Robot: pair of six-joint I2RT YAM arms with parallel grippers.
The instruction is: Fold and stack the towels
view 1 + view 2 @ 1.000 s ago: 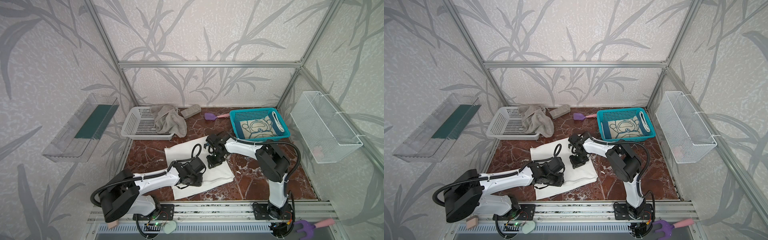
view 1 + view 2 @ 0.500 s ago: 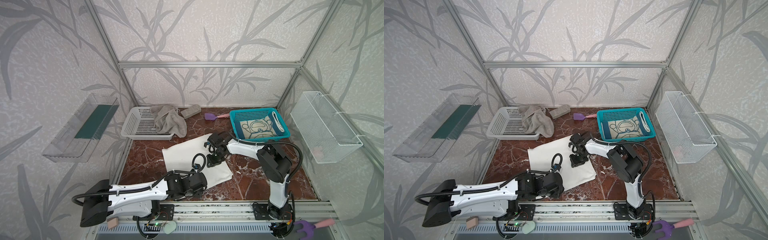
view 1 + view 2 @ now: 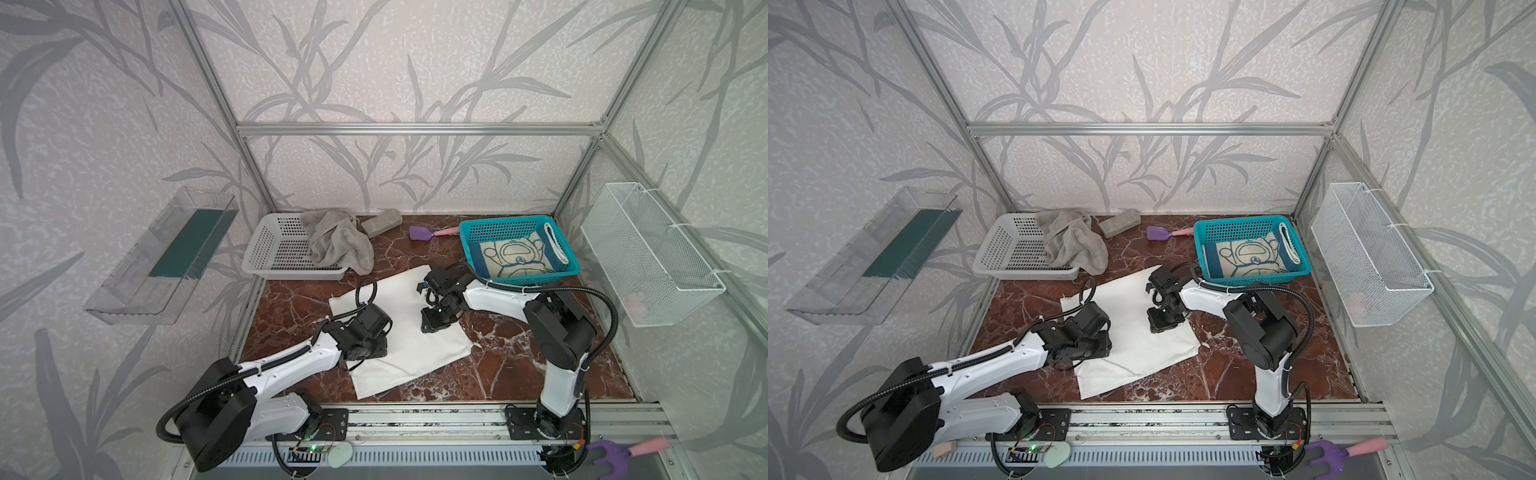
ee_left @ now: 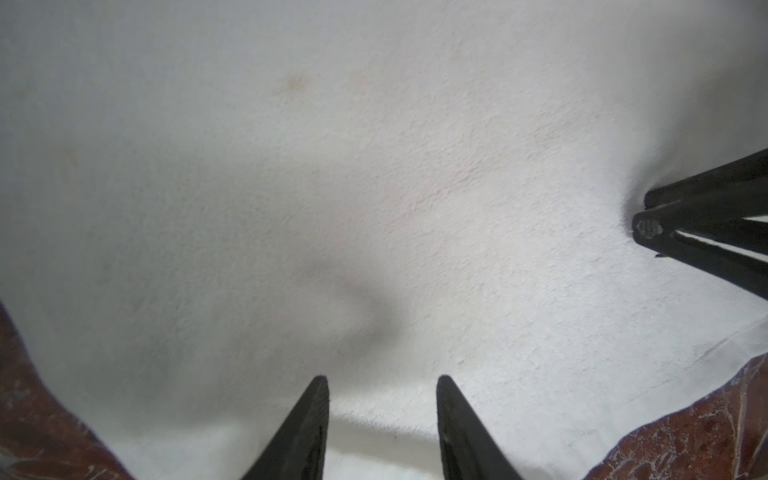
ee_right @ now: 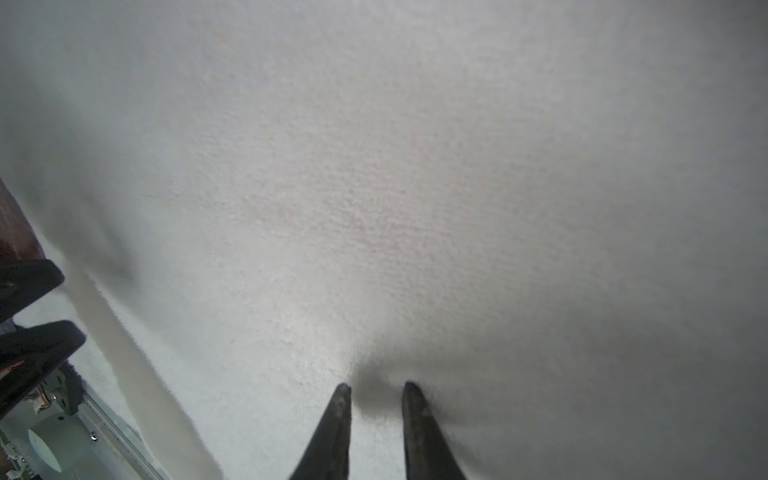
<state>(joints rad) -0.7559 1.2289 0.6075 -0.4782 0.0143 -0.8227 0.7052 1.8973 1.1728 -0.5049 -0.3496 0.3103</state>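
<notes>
The white towel point(image 3: 415, 353) point(image 3: 1138, 353) lies spread on the marble, one edge doubled over near the front. My right gripper point(image 5: 377, 387) point(image 3: 428, 330) presses down into its right part, jaws nearly together with a pucker of cloth between them. My left gripper point(image 4: 382, 380) hangs open just above the towel's point(image 4: 415, 187) left part, nothing between its fingers; in both top views its wrist point(image 3: 365, 332) hides them. The grey towel point(image 3: 336, 245) lies crumpled over the white basket's rim point(image 3: 286, 272). The cartoon towel point(image 3: 515, 259) lies flat in the teal basket point(image 3: 498, 222).
A grey block point(image 3: 380, 223) and a purple spatula point(image 3: 422, 233) lie at the back between the baskets. A wire basket point(image 3: 648, 249) hangs on the right wall, a clear shelf point(image 3: 162, 253) on the left. A purple hand fork point(image 3: 615, 453) lies beyond the front rail.
My left arm dropped low toward the front rail, then came back over the towel's left part with its jaws wider apart. The right gripper stayed in place on the towel.
</notes>
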